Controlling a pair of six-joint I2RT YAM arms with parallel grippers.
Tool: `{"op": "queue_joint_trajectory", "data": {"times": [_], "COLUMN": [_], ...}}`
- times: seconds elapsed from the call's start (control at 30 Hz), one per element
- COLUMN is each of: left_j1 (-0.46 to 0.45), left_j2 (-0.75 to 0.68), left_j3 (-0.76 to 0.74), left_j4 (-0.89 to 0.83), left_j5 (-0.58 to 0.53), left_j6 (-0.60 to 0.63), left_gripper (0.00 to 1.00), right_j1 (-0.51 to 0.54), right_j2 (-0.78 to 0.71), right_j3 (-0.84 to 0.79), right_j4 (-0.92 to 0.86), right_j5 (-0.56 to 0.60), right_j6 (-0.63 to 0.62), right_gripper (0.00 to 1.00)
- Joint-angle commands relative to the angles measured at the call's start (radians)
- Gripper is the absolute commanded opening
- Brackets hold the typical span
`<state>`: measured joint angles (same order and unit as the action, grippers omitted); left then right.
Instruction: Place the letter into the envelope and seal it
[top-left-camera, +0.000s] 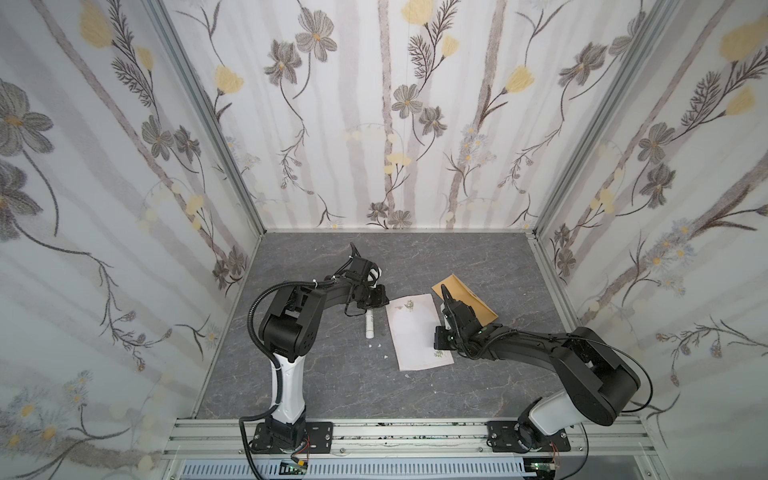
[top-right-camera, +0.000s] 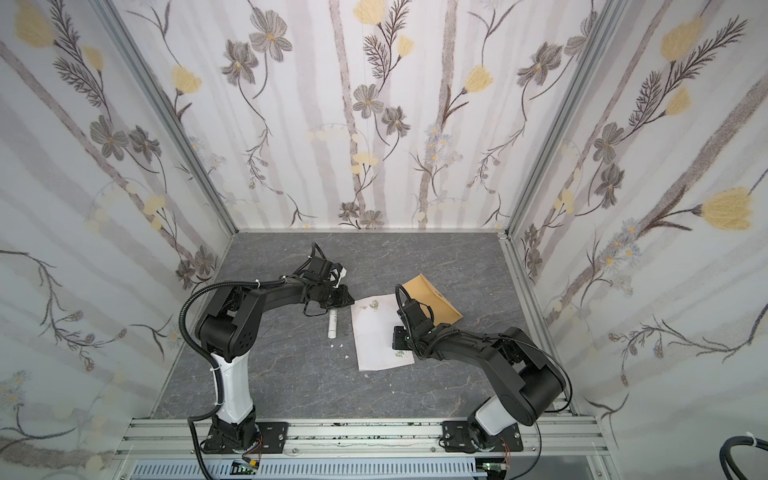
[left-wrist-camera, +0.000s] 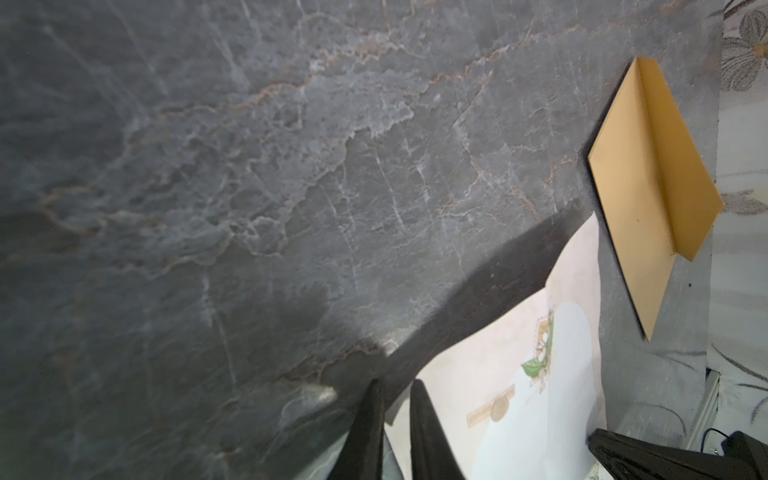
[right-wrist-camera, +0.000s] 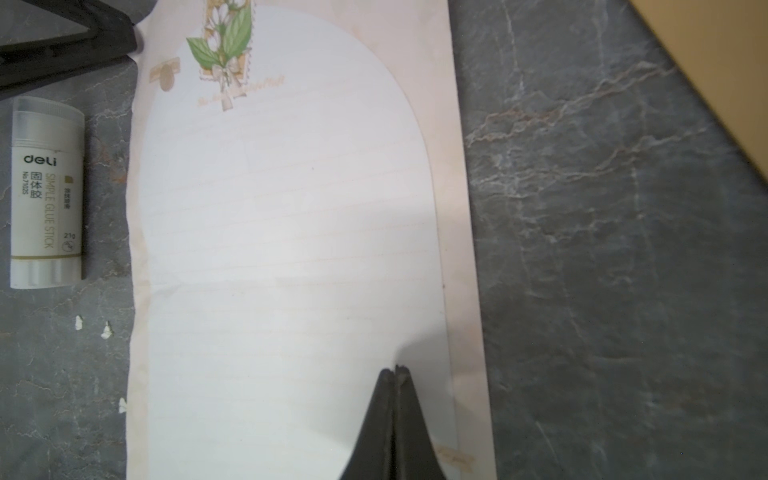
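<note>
The letter (top-left-camera: 415, 332) (top-right-camera: 380, 336) lies face up mid-table, with floral prints at two corners. My left gripper (top-left-camera: 385, 306) (left-wrist-camera: 395, 388) is at its far left corner. Its jaws stand narrowly apart, with the raised paper edge (left-wrist-camera: 519, 374) between them. My right gripper (top-left-camera: 437, 345) (right-wrist-camera: 395, 370) is shut, its tips resting on the letter (right-wrist-camera: 291, 249) near the near right edge. The brown envelope (top-left-camera: 471, 301) (top-right-camera: 434, 301) (left-wrist-camera: 648, 174) lies beyond the letter's right side with its flap standing up. In both top views the right arm hides part of it.
A white glue stick (top-left-camera: 369, 326) (right-wrist-camera: 45, 193) lies just left of the letter, under the left gripper. Small white paper scraps (top-left-camera: 376, 345) (right-wrist-camera: 106, 330) dot the grey marble table (top-left-camera: 332, 386). Patterned walls close in three sides.
</note>
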<state>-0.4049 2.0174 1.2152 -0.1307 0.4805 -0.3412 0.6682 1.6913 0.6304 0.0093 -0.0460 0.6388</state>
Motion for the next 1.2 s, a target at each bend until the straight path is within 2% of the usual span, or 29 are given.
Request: {"op": "queue_joint_trajectory", "data": {"times": [0.0, 0.17, 0.23, 0.5, 0.83, 1.17], "left_j1": [0.0, -0.004, -0.005, -0.009, -0.024, -0.035], "left_j2": [0.008, 0.009, 0.009, -0.024, -0.089, -0.119], "left_j3": [0.003, 0.008, 0.009, 0.016, 0.03, 0.033], "left_j4": [-0.046, -0.053, -0.056, -0.056, -0.056, -0.056], "left_j5": [-0.045, -0.064, -0.069, -0.095, -0.131, -0.152], "left_j6": [0.016, 0.023, 0.025, 0.021, -0.008, -0.015], "left_gripper": [0.14, 0.07, 0.0, 0.0, 0.0, 0.0], "right_j1": [0.001, 0.001, 0.001, 0.001, 0.032, 0.05], "right_j2": [0.007, 0.007, 0.007, -0.012, -0.167, -0.153], "right_j3": [0.007, 0.007, 0.009, 0.018, 0.022, -0.094], "right_j4": [-0.019, -0.019, -0.018, -0.012, -0.101, -0.048], "right_j5": [-0.013, -0.012, -0.012, -0.011, 0.035, 0.02], "right_j6": [0.009, 0.01, 0.01, 0.007, 0.021, 0.086], "right_gripper": [0.0, 0.0, 0.0, 0.0, 0.0, 0.0]}}
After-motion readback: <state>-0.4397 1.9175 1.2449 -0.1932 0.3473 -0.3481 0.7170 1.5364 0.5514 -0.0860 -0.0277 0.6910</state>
